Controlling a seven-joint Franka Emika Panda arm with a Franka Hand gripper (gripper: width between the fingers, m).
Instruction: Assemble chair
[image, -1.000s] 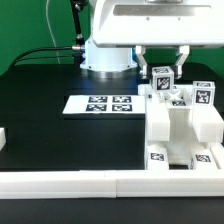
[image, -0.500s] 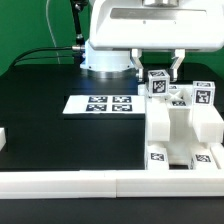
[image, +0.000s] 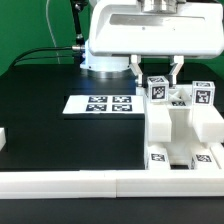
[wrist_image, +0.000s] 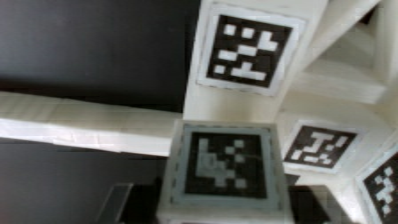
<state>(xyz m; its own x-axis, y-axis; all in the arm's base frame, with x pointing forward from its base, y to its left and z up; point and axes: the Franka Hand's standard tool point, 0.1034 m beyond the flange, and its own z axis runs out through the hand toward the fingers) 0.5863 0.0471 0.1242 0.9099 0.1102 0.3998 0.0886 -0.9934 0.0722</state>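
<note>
Where the black bench (image: 60, 140) meets the white border rail (image: 70, 182), the chair (image: 182, 130) stands at the exterior view's right, pressed against that rail. It is a chunky white block of joined parts with a deep slot down its front, and black-and-white square tags sit on its top posts and low on its front face. The marker board (image: 103, 103) lies flat on the bench, right beside the chair, to the exterior view's left. Above the chair hangs the claw (image: 156, 74), its two fingers clamped on a tagged white chair part (image: 159, 88), which the wrist view shows close up (wrist_image: 228, 165).
</note>
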